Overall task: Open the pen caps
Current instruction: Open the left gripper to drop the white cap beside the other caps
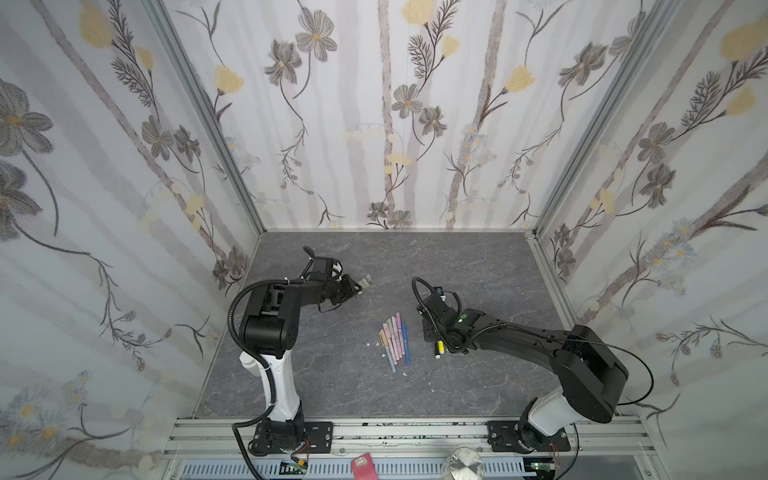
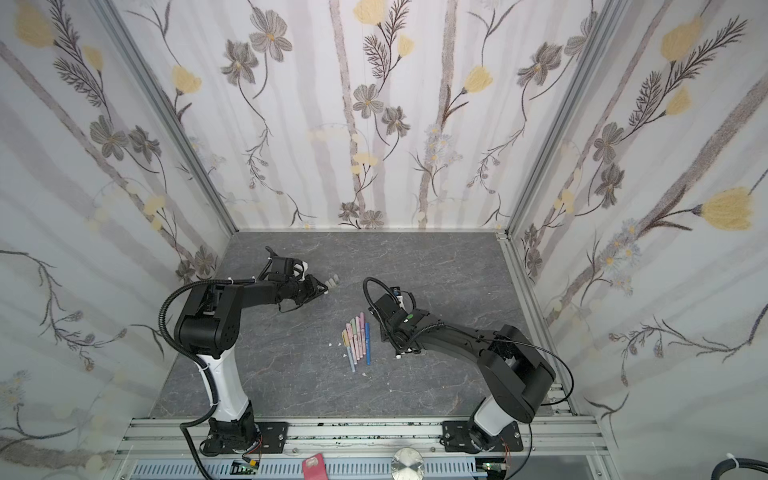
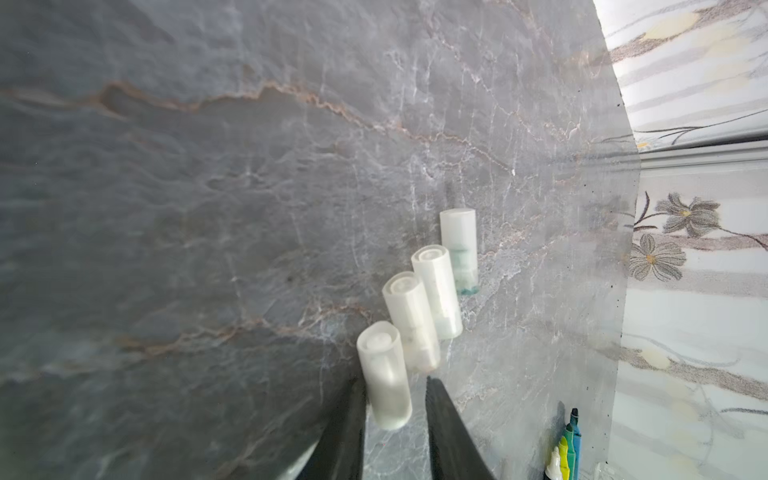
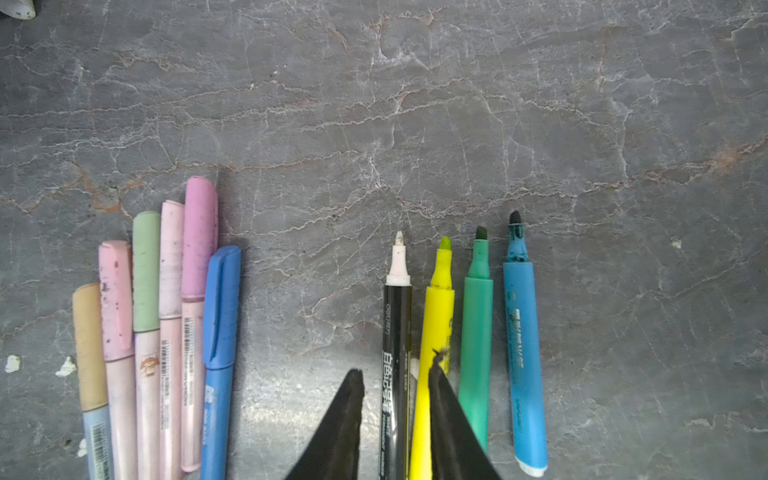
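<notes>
Four translucent white pen caps (image 3: pixel 436 291) sit in a short diagonal row on the grey marbled table (image 1: pixel 332 382), toward its far left in both top views. They are detached from any pen. The nearest cap (image 3: pixel 384 374) lies between the fingers of the left gripper (image 3: pixel 395 381). The jaws stand apart: one finger is at the cap's side and a clear gap shows at the other, so the cap is not clamped.

Six capped pens (image 4: pixel 166 332) lie side by side near the table centre, with tan, pink, green, pale pink, purple and blue caps fitted. Apart from them lie four uncapped pens, parallel, with tips exposed: a black-white pen (image 4: pixel 397 332), a yellow pen (image 4: pixel 436 316), a green pen (image 4: pixel 476 332) and a blue pen (image 4: pixel 523 353).

The right gripper (image 4: pixel 395 370) is positioned over these. Its jaws stand apart and straddle the black-white pen, and one finger overlaps the yellow pen. Contact cannot be determined.

Small white flecks (image 4: pixel 66 366) lie beside the capped pens.
</notes>
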Controlling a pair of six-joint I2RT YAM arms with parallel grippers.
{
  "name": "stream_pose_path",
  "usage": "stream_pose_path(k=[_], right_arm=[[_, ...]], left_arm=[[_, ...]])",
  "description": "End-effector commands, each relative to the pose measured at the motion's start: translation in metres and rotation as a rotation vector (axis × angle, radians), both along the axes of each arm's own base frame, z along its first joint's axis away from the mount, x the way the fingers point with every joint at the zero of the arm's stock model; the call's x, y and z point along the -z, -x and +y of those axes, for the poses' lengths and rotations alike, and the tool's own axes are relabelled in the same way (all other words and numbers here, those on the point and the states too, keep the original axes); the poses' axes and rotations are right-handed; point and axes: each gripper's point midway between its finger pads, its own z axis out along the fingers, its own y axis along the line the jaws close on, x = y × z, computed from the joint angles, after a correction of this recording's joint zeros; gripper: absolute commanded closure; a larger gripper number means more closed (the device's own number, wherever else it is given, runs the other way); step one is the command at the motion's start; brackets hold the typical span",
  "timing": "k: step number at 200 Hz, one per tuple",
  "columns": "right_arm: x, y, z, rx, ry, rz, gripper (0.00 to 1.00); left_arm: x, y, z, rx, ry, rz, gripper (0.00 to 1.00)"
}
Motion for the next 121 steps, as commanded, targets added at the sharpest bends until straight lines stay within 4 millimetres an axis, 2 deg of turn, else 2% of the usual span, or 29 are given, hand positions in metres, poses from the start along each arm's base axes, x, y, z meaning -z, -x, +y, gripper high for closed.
stream_pose_path(k=[1,32,82,86,121], right_arm=[[-0.003,-0.001,0.001,0.0,-0.009,-0.011,0.72],[-0.006,0.0,0.012,-0.032,-0.048,-0.011,0.72],[-0.012,0.004,0.044,-0.103,-0.122,-0.003,0.7],[-0.002,0.005,0.046,-0.107,-0.103,0.017,0.7],[0.008,0.008,0.061,-0.119,-0.12,0.057,0.7]], left_arm=[[0.013,0.011,0.008,-0.026,-0.04,0.063,0.71],[0.006,0.014,0.01,-0.033,-0.048,0.057,0.7],[-0.016,0.028,0.019,-0.04,-0.061,0.033,0.69],[-0.02,0.029,0.019,-0.039,-0.061,0.027,0.69],[-0.048,0.039,0.024,-0.048,-0.055,-0.011,0.69]])
